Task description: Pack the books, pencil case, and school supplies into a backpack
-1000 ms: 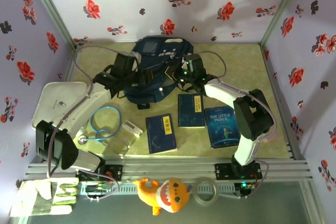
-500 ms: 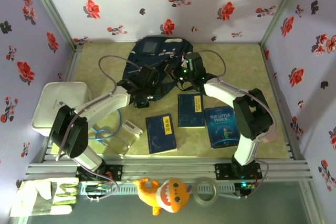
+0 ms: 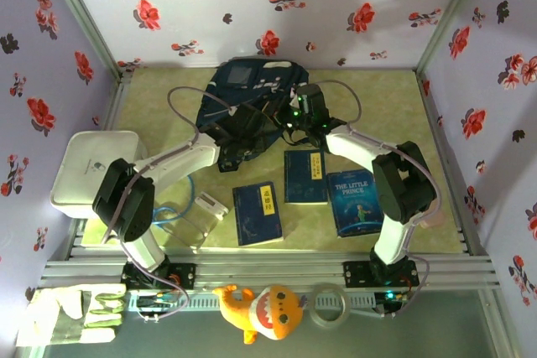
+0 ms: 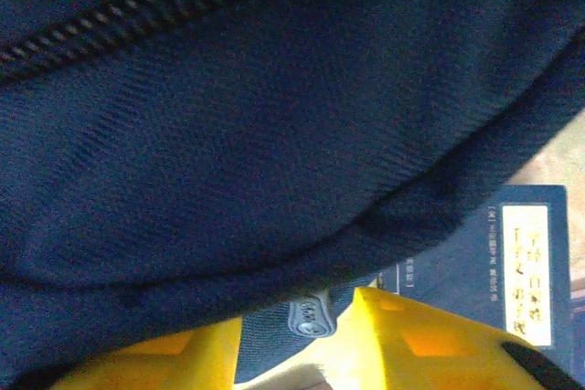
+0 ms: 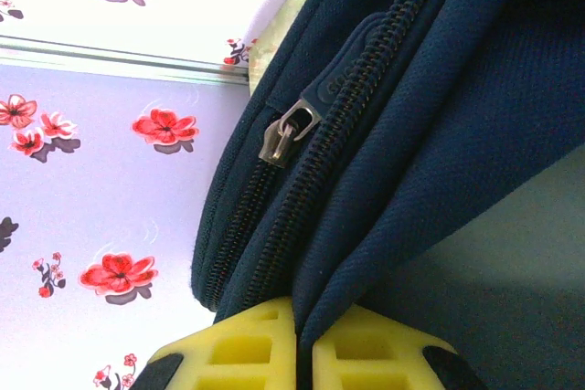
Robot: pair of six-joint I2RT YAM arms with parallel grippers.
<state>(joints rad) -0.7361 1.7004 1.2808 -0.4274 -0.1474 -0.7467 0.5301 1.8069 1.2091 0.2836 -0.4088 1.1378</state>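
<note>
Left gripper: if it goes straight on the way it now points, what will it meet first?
Most likely the navy-blue fabric backpack, close ahead of the left gripper; its small grey zipper pull hangs between the yellow fingers.

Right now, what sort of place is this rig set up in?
Likely a staged test booth, not a real room: flower-print walls close three sides, a metal rail runs along the near edge, and a backpack and books lie as props on the table.
</note>
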